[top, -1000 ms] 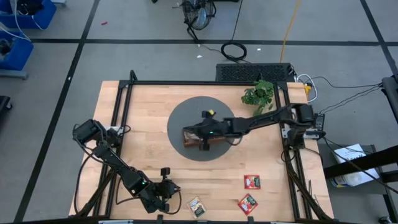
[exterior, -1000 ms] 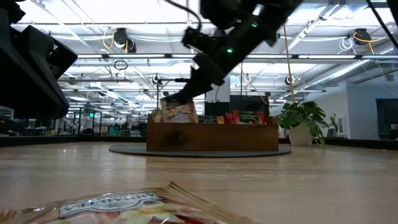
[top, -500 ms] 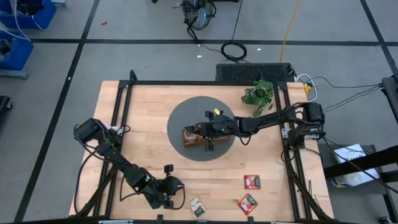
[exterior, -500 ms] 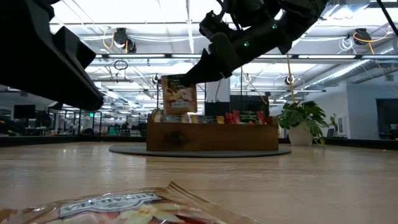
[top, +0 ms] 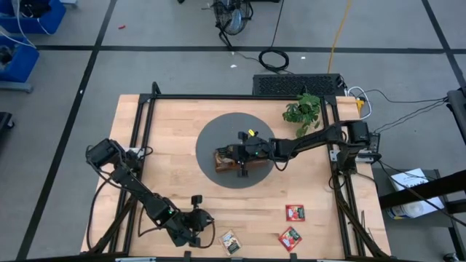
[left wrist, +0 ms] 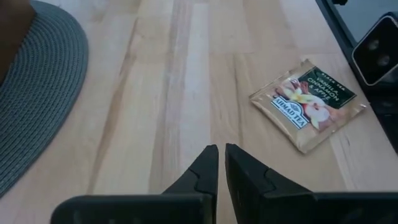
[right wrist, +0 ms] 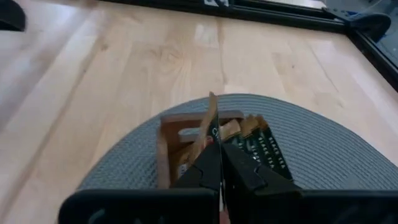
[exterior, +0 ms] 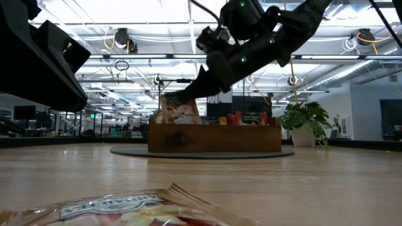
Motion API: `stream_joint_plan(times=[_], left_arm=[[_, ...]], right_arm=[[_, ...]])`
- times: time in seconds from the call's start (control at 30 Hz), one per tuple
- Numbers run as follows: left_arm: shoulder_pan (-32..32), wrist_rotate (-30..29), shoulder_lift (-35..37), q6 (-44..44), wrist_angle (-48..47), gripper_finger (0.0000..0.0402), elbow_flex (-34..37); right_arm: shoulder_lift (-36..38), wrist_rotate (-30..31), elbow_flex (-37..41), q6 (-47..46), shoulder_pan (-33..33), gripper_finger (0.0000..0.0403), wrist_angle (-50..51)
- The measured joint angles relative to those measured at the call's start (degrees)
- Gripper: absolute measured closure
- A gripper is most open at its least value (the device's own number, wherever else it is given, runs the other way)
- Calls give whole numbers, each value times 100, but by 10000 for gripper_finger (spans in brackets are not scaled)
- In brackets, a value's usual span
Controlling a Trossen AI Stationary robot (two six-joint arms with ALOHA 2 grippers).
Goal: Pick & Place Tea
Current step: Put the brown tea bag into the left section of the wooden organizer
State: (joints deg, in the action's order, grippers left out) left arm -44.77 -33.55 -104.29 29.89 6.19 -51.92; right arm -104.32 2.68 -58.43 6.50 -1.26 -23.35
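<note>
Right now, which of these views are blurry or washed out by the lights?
Low view: the tea packet nearest the lens is out of focus, and the ceiling lights glare white. Left wrist view: the packet on the table is sharp, its label readable. Right wrist view: the gripper close to the lens is soft. High view: evenly lit.

- The floor (top: 167, 65) around the bench is grey, crossed by dark lines that mark off large squares.
- A black cable coil (top: 274, 60) lies on the floor beyond the bench, with a yellow cord (top: 338, 33) running past it.
- Blue bins (top: 16, 54) stand at the far left corner.
- In the low view, a long open hall shows behind, with white ceiling beams (exterior: 144, 59), strip lights and hanging lamps (exterior: 122, 39).
</note>
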Motion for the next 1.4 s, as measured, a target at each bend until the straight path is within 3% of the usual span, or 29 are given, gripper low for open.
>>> stream_joint_plan(times=[0.63, 0.87, 1.4], left_arm=[[0, -1, -2, 29, -41, 364, 0], [0, -1, -4, 39, -41, 364, 0], [0, -3, -9, 2, -41, 364, 0]], right_arm=[[-56, 32, 18, -278, -21, 403, -456], [-56, 42, 525, -429, -4, 403, -1677], [-58, -282, 833, -625, -34, 403, -2443]])
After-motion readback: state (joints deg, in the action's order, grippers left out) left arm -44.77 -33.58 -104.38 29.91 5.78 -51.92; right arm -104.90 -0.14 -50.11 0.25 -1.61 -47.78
